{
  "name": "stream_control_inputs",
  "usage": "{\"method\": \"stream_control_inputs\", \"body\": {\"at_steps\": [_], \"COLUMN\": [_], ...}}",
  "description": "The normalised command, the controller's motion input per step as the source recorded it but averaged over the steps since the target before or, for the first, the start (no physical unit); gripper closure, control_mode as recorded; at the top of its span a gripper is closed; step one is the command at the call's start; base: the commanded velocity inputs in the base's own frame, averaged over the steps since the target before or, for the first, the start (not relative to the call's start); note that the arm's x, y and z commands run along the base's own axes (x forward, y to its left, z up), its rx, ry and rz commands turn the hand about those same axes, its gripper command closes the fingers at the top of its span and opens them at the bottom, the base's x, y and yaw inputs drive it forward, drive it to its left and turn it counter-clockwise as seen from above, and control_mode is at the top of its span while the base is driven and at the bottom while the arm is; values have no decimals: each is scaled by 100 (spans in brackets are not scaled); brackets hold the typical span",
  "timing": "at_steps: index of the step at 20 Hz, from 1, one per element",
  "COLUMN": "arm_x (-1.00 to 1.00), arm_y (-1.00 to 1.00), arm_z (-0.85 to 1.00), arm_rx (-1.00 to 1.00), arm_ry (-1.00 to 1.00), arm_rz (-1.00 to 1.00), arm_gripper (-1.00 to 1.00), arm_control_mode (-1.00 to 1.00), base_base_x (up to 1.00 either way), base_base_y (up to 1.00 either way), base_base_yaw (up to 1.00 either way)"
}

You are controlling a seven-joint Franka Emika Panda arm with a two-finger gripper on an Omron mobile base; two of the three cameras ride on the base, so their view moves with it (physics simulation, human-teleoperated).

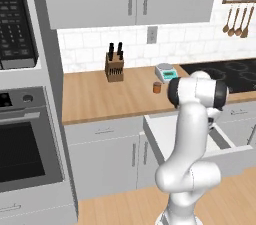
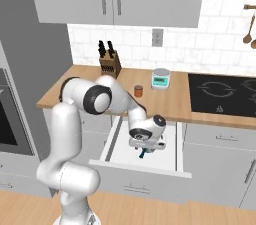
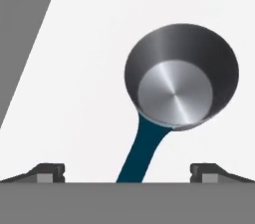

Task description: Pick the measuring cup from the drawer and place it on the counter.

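My gripper [image 3: 127, 170] is spread as wide as it goes and has hold of nothing. The two finger tips [image 3: 49, 172] stand far apart at the bottom of the hand view, and the dark blue handle of the measuring cup [image 3: 180, 76] runs up between them without touching either. The cup lies on the whitish floor of the drawer [image 3: 89, 44], its round grey metal bowl facing up at me and sitting a little toward my right-hand tip, handle pointing back toward me.

From the right base view, my hand [image 2: 145, 141] points straight down into the open drawer [image 2: 167, 161], with the wrist just above it and the cup's bluish handle [image 2: 142, 154] peeking out under the hand. My forearm slopes down from the elbow, which bends at counter height to the left of the drawer, and the upper arm climbs to it from the base at lower left. In the left base view my shoulder and elbow block most of the pulled-out drawer [image 1: 240, 161].

Behind the drawer the counter [image 2: 170, 104] carries a small brown jar [image 2: 138, 90], a white kitchen scale [image 2: 160, 78] just right of it, and a knife block [image 2: 109, 64] near the wall. The black cooktop [image 2: 225, 94] lies further right.
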Motion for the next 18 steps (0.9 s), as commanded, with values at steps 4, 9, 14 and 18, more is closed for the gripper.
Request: {"method": "stream_control_inputs", "body": {"at_steps": [4,9,14,18], "arm_x": [37,18,0,-13], "arm_y": [0,0,1,2], "arm_z": [-36,-27,17,95], "arm_rx": [0,-1,0,0], "arm_ry": [4,10,0,-6], "arm_rz": [0,0,2,6], "arm_gripper": [-100,100,100,100], "arm_control_mode": [-100,-100,-100,-100], "base_base_x": [0,0,0,0], "base_base_y": [0,0,0,0], "base_base_yaw": [0,0,0,0]}}
